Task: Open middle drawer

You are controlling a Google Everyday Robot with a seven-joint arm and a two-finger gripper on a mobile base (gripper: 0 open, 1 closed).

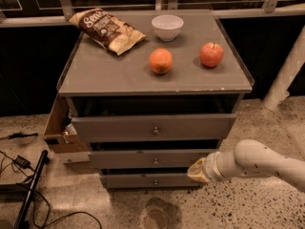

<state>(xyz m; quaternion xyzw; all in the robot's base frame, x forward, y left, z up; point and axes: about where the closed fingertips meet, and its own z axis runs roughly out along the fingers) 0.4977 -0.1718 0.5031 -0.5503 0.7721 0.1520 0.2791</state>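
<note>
The grey cabinet has three drawer fronts. The middle drawer [152,158] is the long, low front between the taller top one [152,127] and the narrow bottom one [150,180]. Its small round knob [156,161] is at the centre. All three fronts stand slightly out in steps. My gripper [195,171] comes in on the white arm from the right. It sits at the right end of the drawers, level with the gap between the middle and bottom fronts and well right of the knob.
On the cabinet top [109,75] lie a chip bag [107,30], a white bowl [167,26], an orange [161,61] and an apple [211,54]. A cardboard box [59,130] stands at the cabinet's left. Cables and a black pole [31,190] lie on the floor at the left. A white post [286,75] stands at the right.
</note>
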